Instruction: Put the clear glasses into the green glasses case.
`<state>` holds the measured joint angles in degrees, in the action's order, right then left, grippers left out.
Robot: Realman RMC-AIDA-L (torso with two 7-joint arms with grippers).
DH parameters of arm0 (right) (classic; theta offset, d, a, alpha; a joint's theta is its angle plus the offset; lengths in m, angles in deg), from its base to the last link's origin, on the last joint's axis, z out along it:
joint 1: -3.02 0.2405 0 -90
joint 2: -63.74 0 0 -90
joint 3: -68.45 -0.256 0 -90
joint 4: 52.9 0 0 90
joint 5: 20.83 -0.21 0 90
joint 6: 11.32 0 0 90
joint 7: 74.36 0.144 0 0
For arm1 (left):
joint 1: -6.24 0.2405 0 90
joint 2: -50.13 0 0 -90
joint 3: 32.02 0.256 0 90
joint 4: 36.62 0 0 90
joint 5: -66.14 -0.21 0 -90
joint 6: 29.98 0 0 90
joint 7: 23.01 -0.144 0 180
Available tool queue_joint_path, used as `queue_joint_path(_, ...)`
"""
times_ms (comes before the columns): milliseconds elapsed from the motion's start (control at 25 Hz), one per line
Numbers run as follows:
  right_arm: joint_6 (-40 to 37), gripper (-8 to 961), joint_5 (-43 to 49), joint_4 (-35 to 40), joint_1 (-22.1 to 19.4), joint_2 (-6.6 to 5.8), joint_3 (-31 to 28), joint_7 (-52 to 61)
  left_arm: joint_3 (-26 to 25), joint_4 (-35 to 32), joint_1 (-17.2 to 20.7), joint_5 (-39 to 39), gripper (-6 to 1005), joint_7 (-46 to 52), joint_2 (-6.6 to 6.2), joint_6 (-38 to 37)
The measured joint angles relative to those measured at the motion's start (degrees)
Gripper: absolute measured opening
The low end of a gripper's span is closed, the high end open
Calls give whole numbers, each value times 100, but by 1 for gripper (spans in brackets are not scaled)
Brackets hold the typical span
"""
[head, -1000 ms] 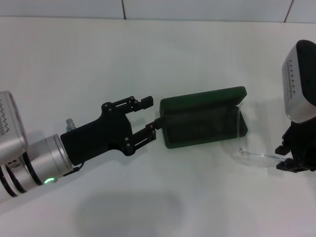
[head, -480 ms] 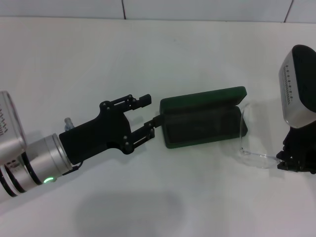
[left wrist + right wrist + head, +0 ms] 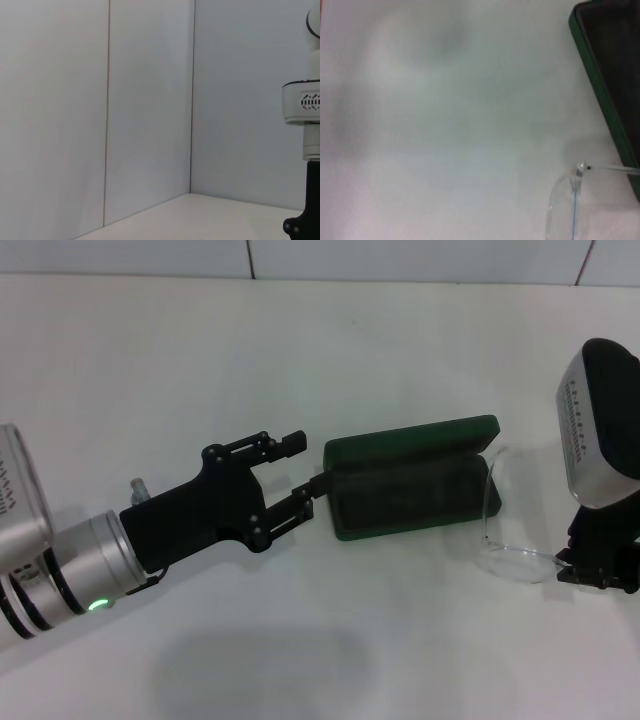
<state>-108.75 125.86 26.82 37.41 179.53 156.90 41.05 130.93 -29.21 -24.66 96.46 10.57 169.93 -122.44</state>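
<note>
Our left gripper [image 3: 297,473] has its fingers spread, the lower fingertip [image 3: 303,499] right at the left end of the green glasses case [image 3: 410,490], apparently touching it, the upper one [image 3: 295,444] just clear of the case's near corner. Case lies open on the white table [image 3: 330,350], lid tipped toward the far side, dark lining showing, long axis roughly left to right in the head view. Our right gripper [image 3: 598,568] sits low at the right edge of the head view, at the outer end of the clear glasses [image 3: 510,545]; its fingers are closed on the glasses. The glasses sit just beside the right end of the case, outside it, one clear arm running up next to the case's end, a lens reaching out toward the right gripper. Right wrist view shows the hinge corner of the glasses [image 3: 577,172] just beside the case's green rim [image 3: 600,95]. Left wrist view shows only the wall and the right arm.
</note>
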Motion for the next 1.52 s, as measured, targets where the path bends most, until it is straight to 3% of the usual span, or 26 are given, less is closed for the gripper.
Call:
queue_joint_path(360,161,95,-239,338,-246,5,-467,-232,0,-30,26,1,511,0,-11,-47)
queue_joint_path(640,4,85,-1352,705,-647,2,-1960,-870,0,-40,99,1,512,1,-17,-184)
queue_joint_path(880,-18,72,-2156,696,-968,21,-2735,-1434,0,-38,150,38,513,2,-5,-299)
queue_joint_path(1160,-81,68,-3356,132,-1325,31,-2822,-3107,0,-53,231,427,512,74,-19,-625)
queue_joint_path(1520,-674,67,-3821,-996,-1531,22,-2676,-5048,2,-127,124,1039,511,446,-25,-911)
